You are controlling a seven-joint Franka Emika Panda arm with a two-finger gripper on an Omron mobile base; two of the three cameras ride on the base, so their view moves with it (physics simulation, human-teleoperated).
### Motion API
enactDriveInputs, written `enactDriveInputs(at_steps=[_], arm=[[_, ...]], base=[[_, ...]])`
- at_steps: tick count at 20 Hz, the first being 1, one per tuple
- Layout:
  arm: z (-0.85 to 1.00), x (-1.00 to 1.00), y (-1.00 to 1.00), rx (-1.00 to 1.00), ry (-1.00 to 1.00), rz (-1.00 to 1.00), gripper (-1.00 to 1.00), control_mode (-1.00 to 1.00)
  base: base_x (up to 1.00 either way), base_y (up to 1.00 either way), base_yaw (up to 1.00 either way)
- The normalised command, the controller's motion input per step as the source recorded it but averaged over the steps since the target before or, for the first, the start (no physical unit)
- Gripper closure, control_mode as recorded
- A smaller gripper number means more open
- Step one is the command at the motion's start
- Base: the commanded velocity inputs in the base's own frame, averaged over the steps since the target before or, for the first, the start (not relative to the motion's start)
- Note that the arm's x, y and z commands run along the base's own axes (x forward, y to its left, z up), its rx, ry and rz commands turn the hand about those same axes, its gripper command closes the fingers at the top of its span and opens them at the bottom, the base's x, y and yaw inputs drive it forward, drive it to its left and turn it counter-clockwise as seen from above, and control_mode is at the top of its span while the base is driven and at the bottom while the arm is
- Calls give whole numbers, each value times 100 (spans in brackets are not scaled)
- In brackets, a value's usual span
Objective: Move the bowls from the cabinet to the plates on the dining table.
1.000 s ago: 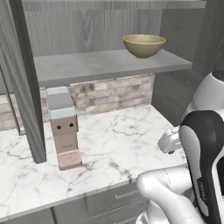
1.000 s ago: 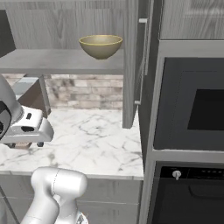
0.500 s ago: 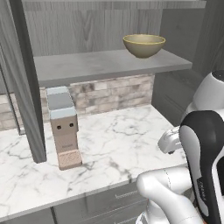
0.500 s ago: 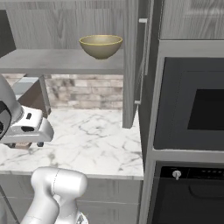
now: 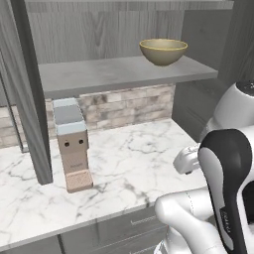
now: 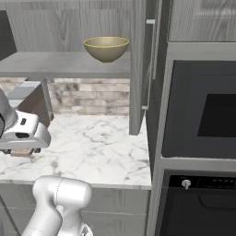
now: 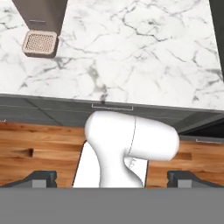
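White arm folded above its own base, in front of the white marble counter [image 5: 134, 163], gripper [image 7: 113, 178] aimed straight down, jaws spread wide, holding nothing; pale yellow-olive bowl [image 5: 163, 51] well above on the grey cabinet shelf [image 5: 114, 73].

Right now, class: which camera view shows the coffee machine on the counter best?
The left base view: the coffee machine stands whole on the marble counter. The right base view catches just an edge behind the arm; the hand view shows its lower body and drip tray.

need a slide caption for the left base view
Pale yellow bowl on the open cabinet shelf above a marble counter holding a coffee machine.
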Motion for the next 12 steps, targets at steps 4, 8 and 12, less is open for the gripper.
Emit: enactDriveInputs(at_steps=[4,8,12], arm=[[12,0,6,4,-19,0,-100,-100],[0,-4,46,0,-17,0,-100,-100],[8,-8,36,0,-19,0,-100,-100]], base=[[0,0,0],[0,0,0],[0,0,0]])
